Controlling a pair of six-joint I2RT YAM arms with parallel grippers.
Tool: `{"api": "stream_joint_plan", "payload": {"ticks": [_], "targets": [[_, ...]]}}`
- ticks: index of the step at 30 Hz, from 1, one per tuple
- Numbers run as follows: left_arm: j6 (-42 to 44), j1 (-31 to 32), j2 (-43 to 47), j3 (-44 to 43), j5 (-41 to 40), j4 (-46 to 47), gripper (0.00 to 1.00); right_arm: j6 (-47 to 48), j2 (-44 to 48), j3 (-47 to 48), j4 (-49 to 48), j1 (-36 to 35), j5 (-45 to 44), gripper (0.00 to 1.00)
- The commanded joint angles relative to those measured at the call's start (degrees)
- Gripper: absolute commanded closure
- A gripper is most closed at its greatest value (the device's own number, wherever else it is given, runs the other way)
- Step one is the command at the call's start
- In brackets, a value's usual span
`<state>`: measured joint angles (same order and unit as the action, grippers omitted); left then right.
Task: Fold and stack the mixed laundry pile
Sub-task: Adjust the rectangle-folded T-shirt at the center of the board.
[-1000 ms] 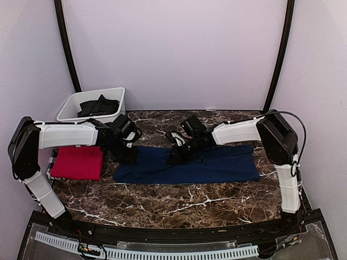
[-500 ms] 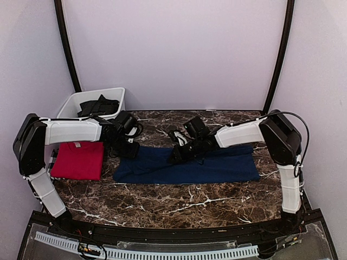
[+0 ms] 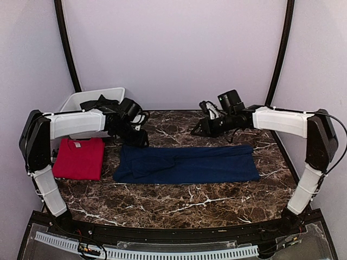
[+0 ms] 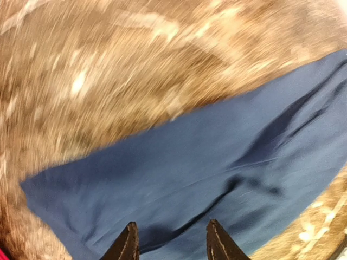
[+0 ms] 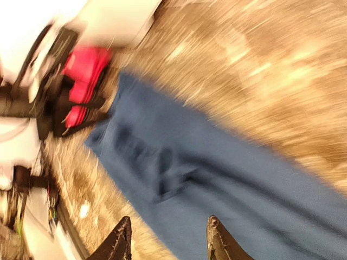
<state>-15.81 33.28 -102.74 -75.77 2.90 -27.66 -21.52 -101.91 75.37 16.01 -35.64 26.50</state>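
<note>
The navy blue T-shirt [image 3: 187,164] lies folded into a long flat strip across the middle of the marble table [image 3: 179,203]. Left of it rests the red T-shirt [image 3: 80,157], folded into a square. A dark charcoal garment [image 3: 100,104] sits in the white bin. My left gripper [image 3: 139,140] hovers over the strip's far left corner, open and empty. My right gripper [image 3: 199,129] hangs above bare table behind the strip, also open and empty. In the left wrist view the navy cloth [image 4: 217,162] lies below my gripper [image 4: 171,232]. The blurred right wrist view shows the strip [image 5: 233,184] beneath my gripper [image 5: 169,226].
The white plastic bin [image 3: 73,100] stands at the back left corner, just behind my left arm. Two black poles rise at the back corners, and lilac walls close in on three sides. A perforated white rail runs along the near edge.
Both grippers have opened and let go of the navy T-shirt, which now lies flat. The left gripper has drawn back a little; the right arm has swung back and to the right.
</note>
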Motion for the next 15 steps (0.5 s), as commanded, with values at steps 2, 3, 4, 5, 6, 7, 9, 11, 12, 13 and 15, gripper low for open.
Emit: {"api": "stream_joint_plan", "payload": {"ticks": [2, 3, 4, 5, 6, 7, 9, 11, 12, 13, 15], "targets": [[3.3, 1.6, -4.4, -12.7, 7.2, 1.5, 0.59, 3.7, 1.3, -1.5, 8.0, 10.9, -6.6, 0.60], [3.8, 2.2, -6.9, -14.1, 7.9, 1.3, 0.60, 4.2, 1.1, -1.3, 9.3, 12.0, -7.8, 0.62], [3.9, 2.5, -8.1, -16.7, 8.4, 1.3, 0.61, 4.5, 0.7, -1.3, 10.2, 13.2, -9.2, 0.63], [3.9, 2.9, -10.4, -19.0, 9.5, 1.5, 0.62, 5.0, 0.5, -1.5, 10.8, 14.1, -10.5, 0.65], [3.8, 3.2, -11.6, -20.0, 10.1, 1.6, 0.62, 5.2, 0.2, -1.6, 12.0, 14.9, -11.8, 0.66], [3.7, 3.3, -13.6, -21.8, 11.0, 1.7, 0.63, 5.3, 0.0, -1.8, 12.6, 15.6, -12.9, 0.67], [3.7, 3.8, -16.1, -23.9, 11.7, 1.9, 0.63, 5.4, -0.5, -2.8, 13.1, 16.8, -15.1, 0.68], [4.0, 4.3, -18.3, -25.6, 12.2, 1.9, 0.63, 5.2, -0.9, -4.0, 13.2, 18.2, -16.7, 0.69], [4.1, 4.5, -18.8, -26.1, 12.3, 1.7, 0.63, 5.1, -1.3, -4.4, 13.0, 18.7, -17.1, 0.69], [4.1, 4.6, -20.1, -27.0, 12.7, 1.6, 0.63, 5.0, -1.7, -4.8, 12.9, 19.4, -17.9, 0.69], [4.2, 5.0, -21.7, -28.2, 13.1, 1.3, 0.63, 4.9, -3.0, -5.3, 12.8, 20.4, -18.6, 0.69]]}}
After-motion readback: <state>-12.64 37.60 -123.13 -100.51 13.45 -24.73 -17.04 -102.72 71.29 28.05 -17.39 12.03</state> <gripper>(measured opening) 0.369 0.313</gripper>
